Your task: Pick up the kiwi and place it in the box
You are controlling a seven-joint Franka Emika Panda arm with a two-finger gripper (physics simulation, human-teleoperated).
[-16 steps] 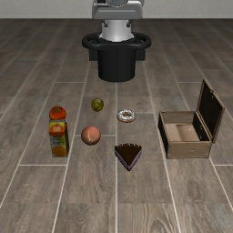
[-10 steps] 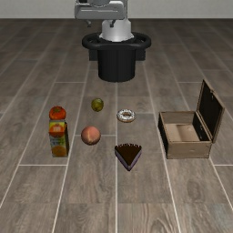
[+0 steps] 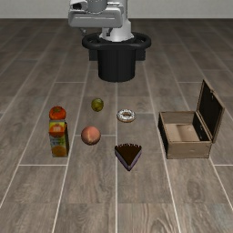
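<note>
kiwi (image 3: 96,104) loose on floor (image 3: 182,200), near donut (image 3: 126,115), well apart from box (image 3: 168,136) | box lid stands open, so I can drop straight in | tool (image 3: 94,16) up by base, far from kiwi, open/closed: I can't tell | step: reach, I judge

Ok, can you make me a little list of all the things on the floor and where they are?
kiwi: on the wooden floor, in front of the black robot base, not picked up
box: at the exterior view's right, lid open
donut: between kiwi and box
peach: beside the juice bottle
red-orange fruit: right behind the juice bottle, at the exterior view's left
cake slice: lowest in the view
robot arm: up high over the base, away from the kiwi
</note>
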